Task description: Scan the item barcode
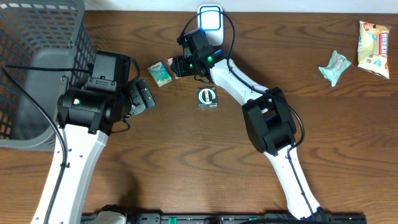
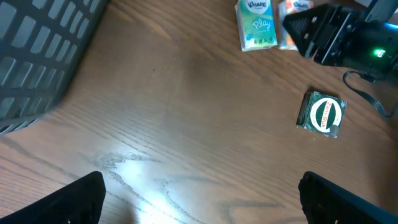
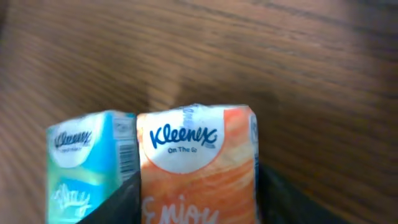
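Two packs: orange Kleenex tissue pack [image 3: 196, 168] touching teal Kleenex tissue pack [image 3: 87, 168], upper centre overhead.
Right hand [image 3: 198, 200]: grasping orange Kleenex tissue pack by its sides, likely for lifting to white-blue scanner [image 1: 210, 18].
Left hand [image 2: 205, 199]: released, idle.
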Tool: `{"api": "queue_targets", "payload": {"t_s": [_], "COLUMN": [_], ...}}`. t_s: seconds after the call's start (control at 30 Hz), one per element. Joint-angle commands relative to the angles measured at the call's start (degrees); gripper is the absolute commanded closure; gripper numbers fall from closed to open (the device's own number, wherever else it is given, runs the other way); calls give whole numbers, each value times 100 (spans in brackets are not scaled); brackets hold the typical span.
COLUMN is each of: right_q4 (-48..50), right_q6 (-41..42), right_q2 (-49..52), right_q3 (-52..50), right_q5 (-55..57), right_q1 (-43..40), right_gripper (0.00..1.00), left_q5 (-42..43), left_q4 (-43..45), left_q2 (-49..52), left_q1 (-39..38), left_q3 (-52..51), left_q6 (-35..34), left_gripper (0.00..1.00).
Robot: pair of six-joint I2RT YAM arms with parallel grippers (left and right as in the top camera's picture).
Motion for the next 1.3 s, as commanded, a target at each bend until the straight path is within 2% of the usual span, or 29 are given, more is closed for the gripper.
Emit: {"api": "queue_targets", "payload": {"t_s": [0.0, 0.23, 0.33, 0.47, 0.57, 0.63, 0.77, 0.87, 0.97, 1.1, 1.17, 1.27], "right_q4": [-236, -1550, -2380, -3617, -4315, -4583, -4719, -4568, -4450, -4155, -3985, -3696], "right_q6": [59, -245, -778, -1049, -1051, -1095, -1095, -1128, -1641, -1801, -1797, -1773], "right_q2": [33, -627, -997, -1316, -1368, -1368, -1401, -1421, -1412, -1412, -1408, -1373], "right_q3": [7, 7, 7, 7, 7, 7, 7, 9, 2, 2, 2, 0], "right_q5": [833, 1547, 1716, 2498, 3104, 3152, 2747, 1917, 1480, 2072, 2490, 3084], "right_q1": [-28, -264, -407, -612, -804, -927, -1010, -929, -789, -459, -293, -68], "right_gripper": [52, 55, 55, 64, 55, 53, 50, 47, 42, 41, 44, 45], "left_q5": [-55, -55, -55, -55, -55, -55, -55, -55, -55, -55, -55, -55], "left_q4": [-20, -20, -20, -20, -20, -20, -20, -20, -20, -20, -20, -20], "left_q2": [-20, -20, -20, -20, -20, -20, -20, -20, -20, -20, -20, -20], "left_q1": [24, 24, 24, 24, 24, 24, 24, 24, 24, 24, 24, 24], "left_q3": [20, 20, 20, 20, 20, 20, 20, 20, 20, 20, 20, 20], "left_q6": [-7, -7, -7, -7, -7, -7, -7, -7, -7, -7, -7, -7], "left_gripper": [2, 2, 2, 2, 2, 2, 2, 2, 2, 2, 2, 3]}}
